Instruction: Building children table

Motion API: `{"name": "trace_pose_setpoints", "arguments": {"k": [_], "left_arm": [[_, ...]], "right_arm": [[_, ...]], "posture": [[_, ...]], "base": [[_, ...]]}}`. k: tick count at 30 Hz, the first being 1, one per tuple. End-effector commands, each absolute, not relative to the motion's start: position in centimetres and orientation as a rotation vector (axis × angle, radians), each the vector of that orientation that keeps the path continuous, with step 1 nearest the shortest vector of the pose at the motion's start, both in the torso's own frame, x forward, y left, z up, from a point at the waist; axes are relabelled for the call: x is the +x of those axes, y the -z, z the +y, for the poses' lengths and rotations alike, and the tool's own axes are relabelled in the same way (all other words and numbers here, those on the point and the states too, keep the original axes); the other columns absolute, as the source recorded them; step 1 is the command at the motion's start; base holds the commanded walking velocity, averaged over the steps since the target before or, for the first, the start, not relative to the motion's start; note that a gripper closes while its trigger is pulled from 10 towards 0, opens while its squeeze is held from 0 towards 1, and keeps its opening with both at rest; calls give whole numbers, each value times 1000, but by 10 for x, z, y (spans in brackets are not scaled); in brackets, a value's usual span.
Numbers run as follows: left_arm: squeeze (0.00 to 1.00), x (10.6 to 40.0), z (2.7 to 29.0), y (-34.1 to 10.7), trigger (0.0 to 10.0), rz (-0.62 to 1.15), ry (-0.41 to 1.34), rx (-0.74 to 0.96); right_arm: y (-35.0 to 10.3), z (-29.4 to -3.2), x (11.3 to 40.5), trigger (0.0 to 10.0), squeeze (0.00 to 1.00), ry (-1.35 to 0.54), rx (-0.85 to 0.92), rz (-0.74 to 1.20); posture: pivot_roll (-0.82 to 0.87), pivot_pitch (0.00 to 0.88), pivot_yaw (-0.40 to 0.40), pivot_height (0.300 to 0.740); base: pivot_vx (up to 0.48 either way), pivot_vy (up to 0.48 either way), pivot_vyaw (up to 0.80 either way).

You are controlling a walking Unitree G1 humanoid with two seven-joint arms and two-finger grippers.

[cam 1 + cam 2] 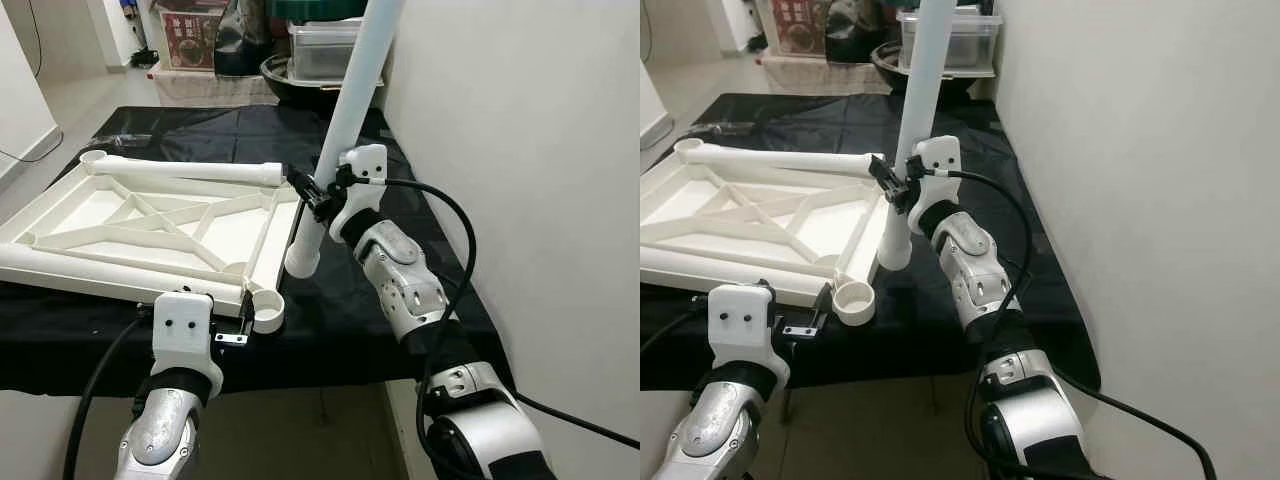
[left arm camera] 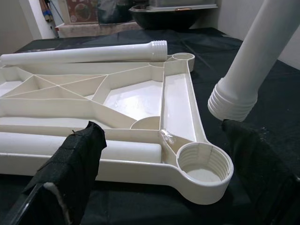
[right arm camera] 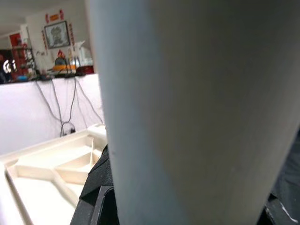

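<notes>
Right gripper (image 1: 318, 192) was clamped on a white table leg (image 1: 350, 105), held tilted with its threaded end (image 2: 233, 101) hanging just above the black cloth (image 1: 400, 330), near the upturned white tabletop (image 1: 150, 225). Left gripper (image 2: 164, 183) stood wide open, its fingers (image 2: 70, 164) either side of the tabletop's threaded corner socket (image 2: 202, 166). Two more legs (image 2: 84, 52) lay on the tabletop beyond it.

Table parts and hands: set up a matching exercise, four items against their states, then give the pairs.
1. held leg
2. corner socket
3. loose leg
4. left hand

A. lying across the upturned table top
B. open, near the corner
C. tilted, threaded end down, in the right hand
D. empty, facing up

Pairs: 1-C, 2-D, 3-A, 4-B
</notes>
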State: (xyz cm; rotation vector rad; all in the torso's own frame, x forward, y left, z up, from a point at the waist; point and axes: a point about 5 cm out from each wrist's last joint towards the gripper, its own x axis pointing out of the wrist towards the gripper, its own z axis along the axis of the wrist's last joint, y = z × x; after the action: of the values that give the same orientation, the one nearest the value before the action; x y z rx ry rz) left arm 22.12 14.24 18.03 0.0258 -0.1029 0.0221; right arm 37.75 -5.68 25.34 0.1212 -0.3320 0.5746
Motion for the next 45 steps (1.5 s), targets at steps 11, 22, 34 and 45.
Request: {"name": "trace_pose_setpoints", "arguments": {"k": [11, 22, 34, 45], "left_arm": [[0, 221, 145, -176, 10000, -68, -51, 26], [0, 220, 146, -173, 10000, -56, -40, 44], [0, 218, 145, -172, 10000, -43, -58, 29], [0, 210, 149, -171, 10000, -30, -106, 66]], "right_arm": [[-282, -66, 380, 10000, 0, -535, 204, -450], [-272, -61, 379, 10000, 0, -552, 196, -415], [-279, -70, 389, 10000, 0, -595, 156, -393], [-287, -85, 404, 10000, 0, -614, 78, -344]], "posture": [[61, 72, -45, 740], [64, 77, -46, 740], [61, 93, -44, 740], [68, 139, -52, 740]], "base": [[0, 224, 0], [0, 345, 0], [0, 0, 0], [0, -85, 0]]}}
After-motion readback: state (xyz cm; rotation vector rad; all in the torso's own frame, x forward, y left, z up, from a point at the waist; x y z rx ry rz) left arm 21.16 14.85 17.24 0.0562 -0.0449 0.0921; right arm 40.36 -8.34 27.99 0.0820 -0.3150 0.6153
